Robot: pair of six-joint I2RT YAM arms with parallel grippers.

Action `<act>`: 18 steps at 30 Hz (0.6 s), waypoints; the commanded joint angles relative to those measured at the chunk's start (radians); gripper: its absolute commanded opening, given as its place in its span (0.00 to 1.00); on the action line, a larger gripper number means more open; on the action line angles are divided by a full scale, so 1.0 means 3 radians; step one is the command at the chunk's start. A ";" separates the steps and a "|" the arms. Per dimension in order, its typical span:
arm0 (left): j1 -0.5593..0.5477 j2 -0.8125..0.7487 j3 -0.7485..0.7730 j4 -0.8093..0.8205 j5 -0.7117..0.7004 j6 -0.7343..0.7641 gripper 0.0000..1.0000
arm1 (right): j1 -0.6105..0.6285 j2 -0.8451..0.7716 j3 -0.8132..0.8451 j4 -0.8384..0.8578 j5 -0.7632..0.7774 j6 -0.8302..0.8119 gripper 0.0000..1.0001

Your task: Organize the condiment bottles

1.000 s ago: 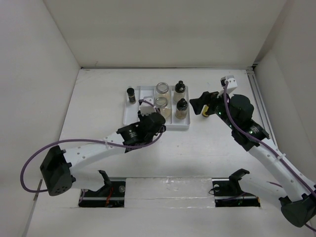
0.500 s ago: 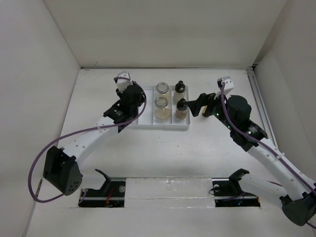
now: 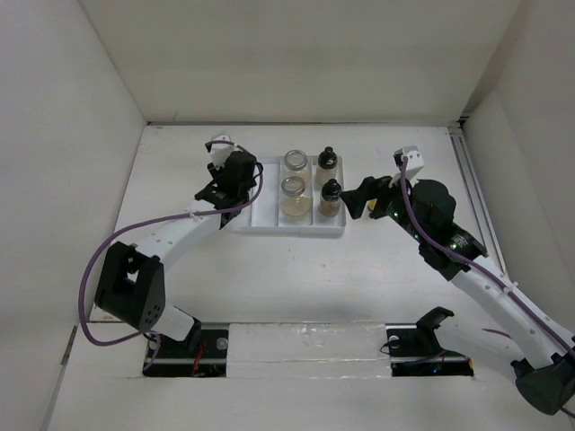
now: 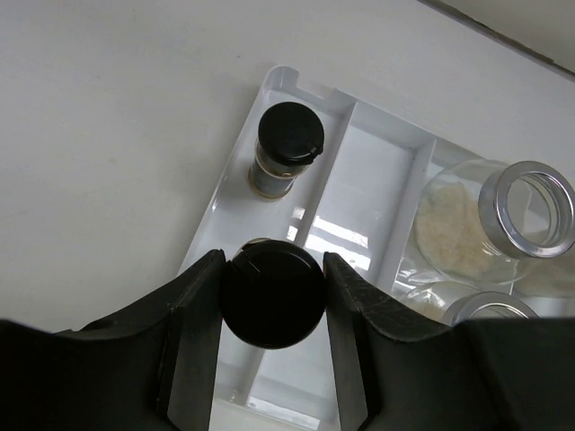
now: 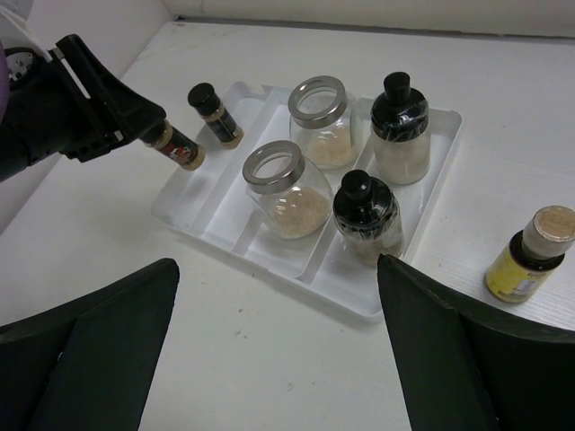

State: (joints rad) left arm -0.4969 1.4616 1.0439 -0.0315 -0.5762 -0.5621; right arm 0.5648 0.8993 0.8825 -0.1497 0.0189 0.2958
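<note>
Now spice bottle (image 5: pixel 177 147) slants, base lowest.

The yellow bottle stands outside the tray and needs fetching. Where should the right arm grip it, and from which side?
Take the yellow bottle across its yellow body, just under the dark collar, coming down from above. It seems to stand upright and alone on the table, right of the tray, so open jaws can likely straddle it without touching anything else.
</note>
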 commanded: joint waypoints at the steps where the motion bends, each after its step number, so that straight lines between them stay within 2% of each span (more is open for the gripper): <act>1: 0.0061 0.0011 -0.0038 0.0182 -0.0058 -0.0039 0.29 | 0.0035 -0.0073 -0.0007 0.0090 0.0044 0.0031 0.97; 13: 0.0061 0.0272 -0.0258 0.0315 -0.0058 -0.0105 0.29 | 0.0035 -0.0073 -0.0037 0.0090 0.0075 0.0062 0.97; 17: 0.0061 0.0302 -0.0289 0.0350 -0.0058 -0.0105 0.33 | 0.0035 -0.0073 -0.0037 0.0090 0.0075 0.0062 0.97; 18: 0.0061 0.0303 -0.0289 0.0350 -0.0058 -0.0105 0.38 | 0.0035 -0.0073 -0.0037 0.0090 0.0075 0.0062 0.97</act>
State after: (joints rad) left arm -0.4824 1.5589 0.9611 0.0261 -0.5766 -0.5846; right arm 0.5648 0.8948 0.8703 -0.1497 0.0269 0.3073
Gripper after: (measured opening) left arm 0.388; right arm 0.971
